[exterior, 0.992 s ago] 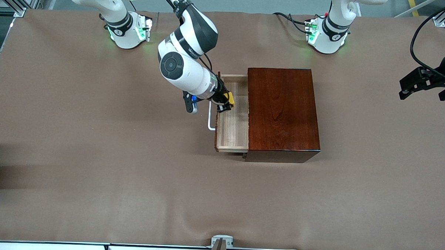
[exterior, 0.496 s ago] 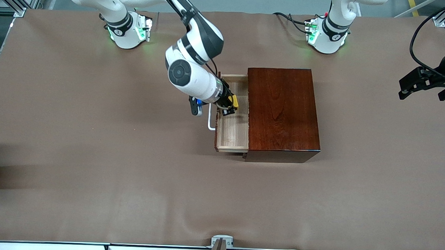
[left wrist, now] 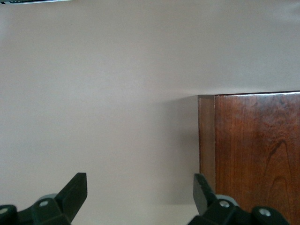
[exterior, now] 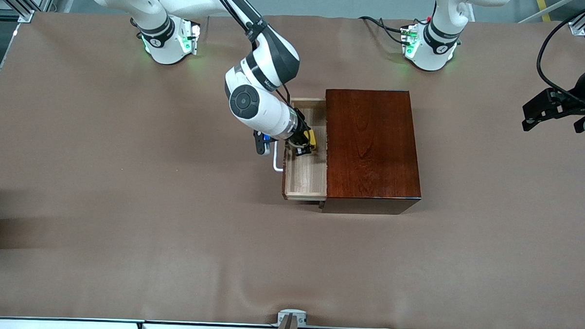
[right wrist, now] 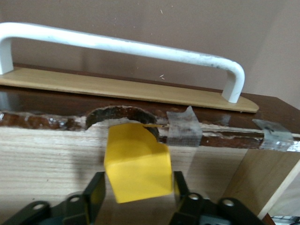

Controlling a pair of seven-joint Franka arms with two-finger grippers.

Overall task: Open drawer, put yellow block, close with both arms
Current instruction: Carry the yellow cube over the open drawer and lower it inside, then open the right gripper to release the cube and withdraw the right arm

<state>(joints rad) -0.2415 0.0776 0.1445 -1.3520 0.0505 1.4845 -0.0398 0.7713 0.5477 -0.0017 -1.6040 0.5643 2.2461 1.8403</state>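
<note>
The drawer (exterior: 305,177) stands pulled out of the reddish-brown wooden box (exterior: 371,143), its white handle (exterior: 276,160) toward the right arm's end of the table. My right gripper (exterior: 302,148) reaches down into the drawer. The yellow block (right wrist: 138,164) sits tilted between its fingers (right wrist: 95,192), and a narrow gap shows on each side, so the gripper (right wrist: 136,193) is open around the block. In the front view the block (exterior: 312,137) shows as a yellow patch beside the gripper. My left gripper (exterior: 549,112) waits open above the table's left-arm end, holding nothing (left wrist: 140,197).
The right wrist view shows the drawer's inner front wall (right wrist: 51,150) with tape patches and the handle (right wrist: 122,44) above it. One corner of the box (left wrist: 258,150) shows in the left wrist view. Brown cloth (exterior: 125,202) covers the table.
My right gripper has gone lower into the drawer and closer to the box with the block. Its fingers, shut on the block before, now stand slightly apart from it. The left arm barely moved.
</note>
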